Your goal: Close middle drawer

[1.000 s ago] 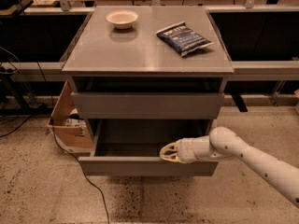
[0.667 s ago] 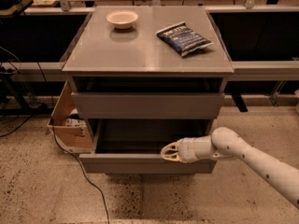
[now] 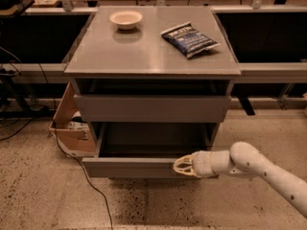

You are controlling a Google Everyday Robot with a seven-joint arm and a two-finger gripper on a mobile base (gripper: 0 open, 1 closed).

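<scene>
1. Little has shifted in the past second: the tool sits slightly further right on the drawer's front, and the drawer looks only a shade further in.
2. The middle drawer stands pulled well out beneath the upper drawer front, its shallow inside in shadow. The close appears barely begun.
3. The tool meets the right part of the plain front panel, at the end of the white arm reaching in from the lower right. With no handle to take, a flat push on the face seems the reason for that placing. The tool is pressed together.
4. Contact lies right of centre, so the box might skew on its runners; a straight, steady shove would likely be needed.
5. Up on the counter, a bowl and a dark snack bag lie well apart from the work. A cardboard box sits on the floor just beside the left flank, with a cable trailing past it.
</scene>
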